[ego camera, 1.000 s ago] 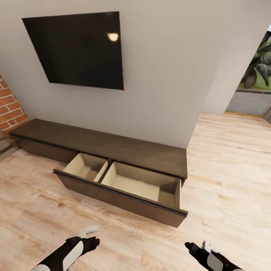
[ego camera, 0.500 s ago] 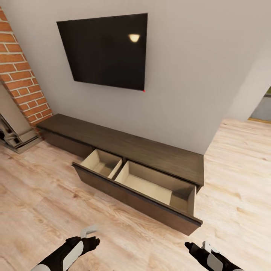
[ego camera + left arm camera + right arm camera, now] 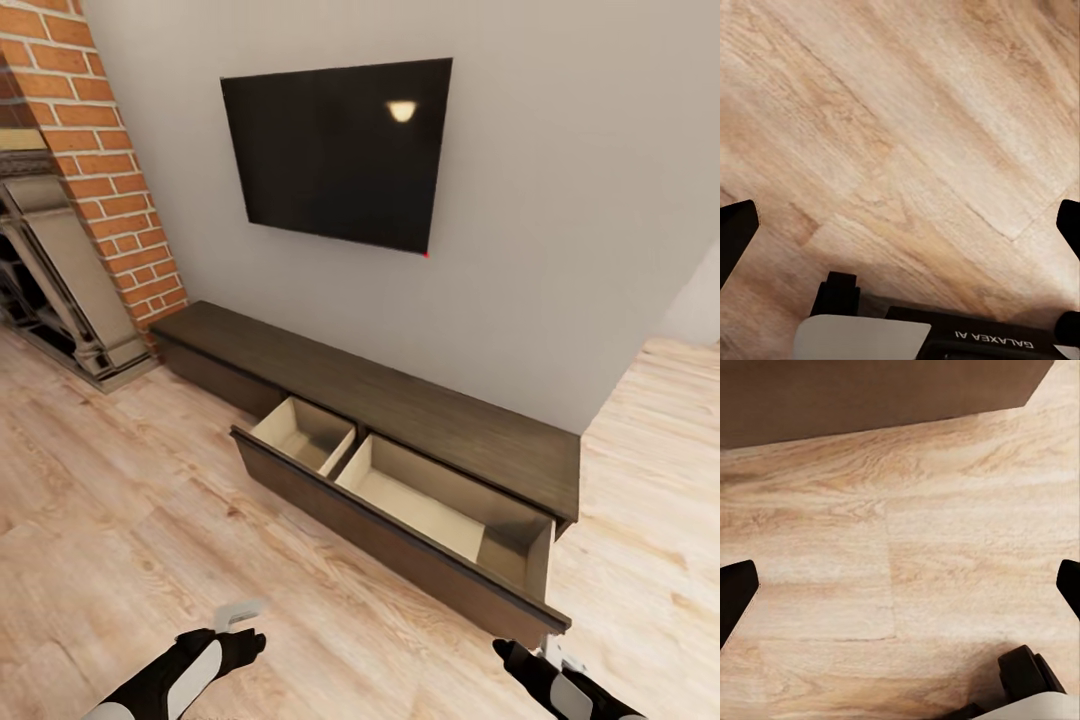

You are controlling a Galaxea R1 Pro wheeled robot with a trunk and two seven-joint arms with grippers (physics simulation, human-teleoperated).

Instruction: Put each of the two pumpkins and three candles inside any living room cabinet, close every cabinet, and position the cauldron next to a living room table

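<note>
I am looking from the head camera at the cabinet [image 3: 470, 440], a long low dark brown unit standing against the grey wall under the black TV [image 3: 340, 150]. Its wide drawer [image 3: 420, 500] is standing pulled out over the plank floor [image 3: 120, 520], and both pale wood compartments are showing nothing inside. The brick fireplace [image 3: 90, 150] is standing at the far left end of the cabinet. My left gripper [image 3: 900, 217] is hanging above bare floor with its fingers spread wide apart, holding nothing. My right gripper [image 3: 900, 585] is also spread wide and is pinching nothing; in its wrist camera the dark drawer front is lying just ahead of the fingertips.
</note>
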